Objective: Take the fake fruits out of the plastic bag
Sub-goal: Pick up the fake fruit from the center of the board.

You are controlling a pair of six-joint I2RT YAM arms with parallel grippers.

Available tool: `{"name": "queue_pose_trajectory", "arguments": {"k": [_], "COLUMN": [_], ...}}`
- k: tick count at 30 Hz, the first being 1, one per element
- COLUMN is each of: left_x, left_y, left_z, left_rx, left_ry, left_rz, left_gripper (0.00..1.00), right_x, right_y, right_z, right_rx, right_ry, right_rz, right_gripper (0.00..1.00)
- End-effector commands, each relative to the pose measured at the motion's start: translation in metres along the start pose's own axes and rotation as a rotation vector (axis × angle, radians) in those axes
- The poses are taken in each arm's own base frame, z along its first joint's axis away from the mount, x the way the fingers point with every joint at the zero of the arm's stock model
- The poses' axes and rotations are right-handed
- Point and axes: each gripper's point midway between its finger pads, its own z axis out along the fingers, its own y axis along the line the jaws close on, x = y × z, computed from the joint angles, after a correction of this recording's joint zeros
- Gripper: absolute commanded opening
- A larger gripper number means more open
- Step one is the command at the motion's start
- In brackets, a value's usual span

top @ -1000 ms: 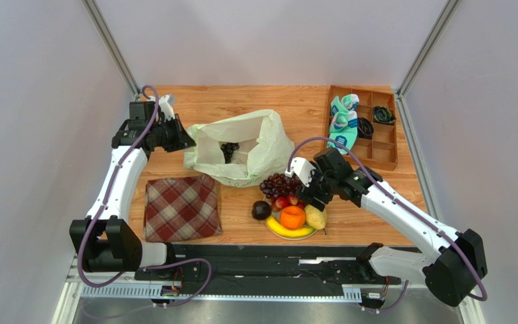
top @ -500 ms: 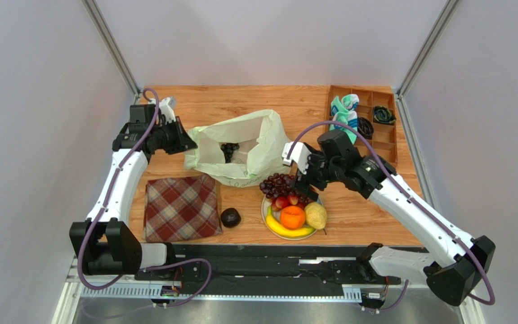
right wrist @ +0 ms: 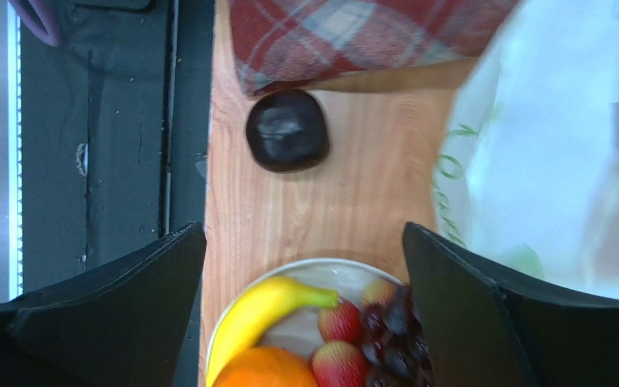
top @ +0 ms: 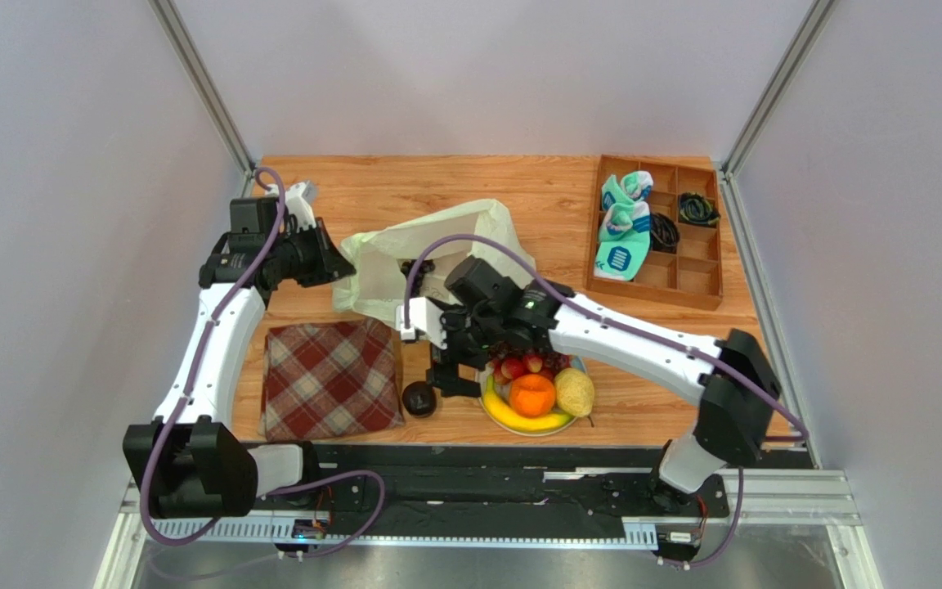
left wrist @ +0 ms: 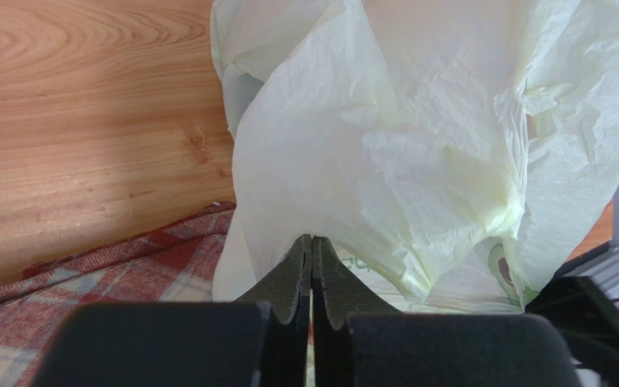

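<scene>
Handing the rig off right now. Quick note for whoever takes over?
Left gripper: shut, pinching the plastic bag at its edge.
Right gripper: open and empty, hovering over the table between the plum and the plate.
Done: banana, orange, pear and red grapes sit on the plate. The plum lies loose on the wood by the plaid cloth.
Left: a bunch of dark grapes is still inside the bag, so take it out.
</scene>
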Motion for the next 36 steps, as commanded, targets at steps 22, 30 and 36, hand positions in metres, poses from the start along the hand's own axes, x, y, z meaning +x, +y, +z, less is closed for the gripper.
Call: {"name": "queue_pose_trajectory", "arguments": {"k": [22,30,36], "left_x": [-0.004,-0.006,-0.01], "left_y": [-0.006,-0.012,-0.013], "left_z": [-0.022,-0.02,-0.018], "left_rx": [0.039,0.07,0.081], "left_ry": [-0.082,-0.084,-0.089], "left_rz": [0.025,0.009,0.0], "left_gripper": [0.0,0.0,0.0], "right_x": [0.022,0.015,0.018], "right_y": [0.022,0.012,0.018], "right_z": [0.143,0.065,-0.01], "right_rx": [-0.131,-0.084,-0.027], "right_ry": [0.132,0.167,0.183], "right_rz": [-0.099,-0.093,-0.114], "right_gripper": [0.78,0.42,0.41]}}
